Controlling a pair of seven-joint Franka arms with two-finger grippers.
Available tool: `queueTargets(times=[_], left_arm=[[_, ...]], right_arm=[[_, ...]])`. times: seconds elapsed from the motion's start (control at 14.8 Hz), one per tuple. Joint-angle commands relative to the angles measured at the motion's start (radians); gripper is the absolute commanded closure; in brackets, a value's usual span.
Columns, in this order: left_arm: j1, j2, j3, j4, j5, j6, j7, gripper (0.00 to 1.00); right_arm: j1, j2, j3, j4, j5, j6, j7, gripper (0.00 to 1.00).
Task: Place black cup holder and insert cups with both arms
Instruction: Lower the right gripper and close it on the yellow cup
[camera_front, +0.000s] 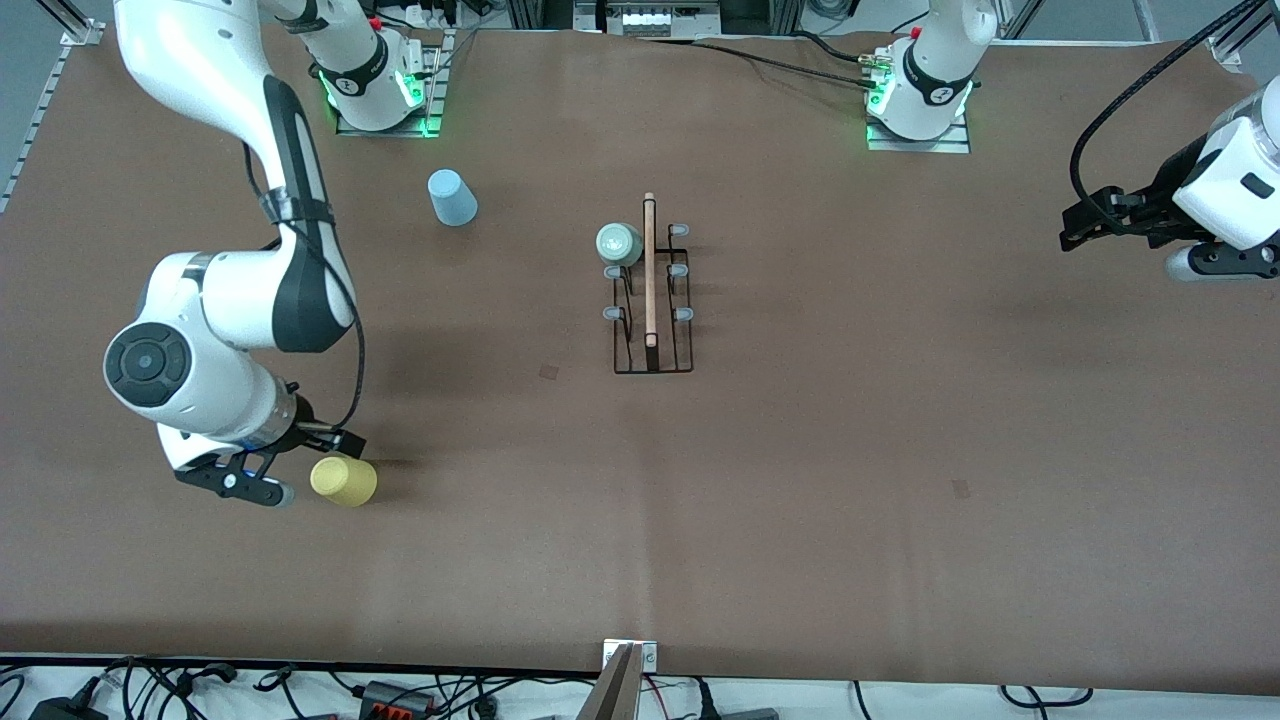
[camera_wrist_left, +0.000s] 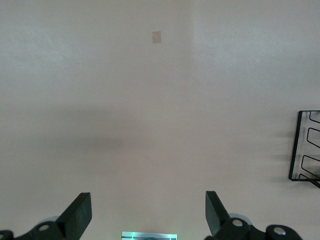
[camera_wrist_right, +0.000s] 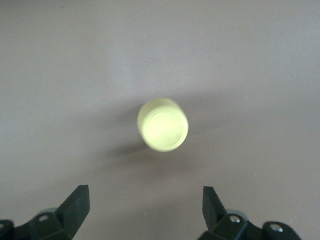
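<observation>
The black cup holder (camera_front: 652, 300) stands mid-table, its wooden rod on top. The mint green cup (camera_front: 619, 244) sits on a prong at the holder's end nearest the arm bases. The light blue cup (camera_front: 452, 197) stands mouth-down toward the right arm's base. The yellow cup (camera_front: 344, 481) stands on the table at the right arm's end. My right gripper (camera_front: 300, 462) is open and empty still well above it; in the right wrist view the cup (camera_wrist_right: 164, 125) lies ahead of the gripper (camera_wrist_right: 145, 202). My left gripper (camera_front: 1078, 228) is open and empty over the left arm's end (camera_wrist_left: 148, 207); a holder corner (camera_wrist_left: 305, 150) shows there.
The brown table (camera_front: 800, 450) has small dark marks (camera_front: 549, 371) (camera_front: 960, 488). Cables run along its front edge (camera_front: 400, 690), and a camera mount (camera_front: 628, 680) stands at the middle of that edge.
</observation>
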Motion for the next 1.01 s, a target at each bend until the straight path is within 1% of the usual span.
queueTargets(times=[0.0,0.2,0.47,0.54,0.74,0.81,0.94], left_arm=[[0.011,0.005,0.0,0.025,-0.012,-0.024,0.026,0.0],[0.012,0.005,0.0,0.023,-0.012,-0.024,0.026,0.0],[0.014,0.005,0.0,0.023,-0.012,-0.024,0.026,0.0],[0.014,0.005,0.0,0.025,-0.012,-0.024,0.026,0.0],[0.014,0.005,0.0,0.023,-0.012,-0.024,0.026,0.0],[0.014,0.005,0.0,0.023,-0.012,-0.024,0.026,0.0],[0.014,0.005,0.0,0.023,-0.012,-0.024,0.026,0.0]], right_arm=[[-0.049,0.053,0.015,0.015,0.047,0.065,-0.137,0.0],[-0.054,0.089,0.015,0.015,0.049,0.133,-0.154,0.0],[-0.054,0.119,0.015,0.015,0.075,0.205,-0.204,0.0],[-0.056,0.123,0.017,0.015,0.078,0.206,-0.218,0.0],[-0.069,0.141,0.02,0.015,0.148,0.203,-0.332,0.0],[-0.076,0.15,0.02,0.015,0.169,0.202,-0.339,0.0],[-0.076,0.155,0.021,0.015,0.174,0.202,-0.344,0.0]])
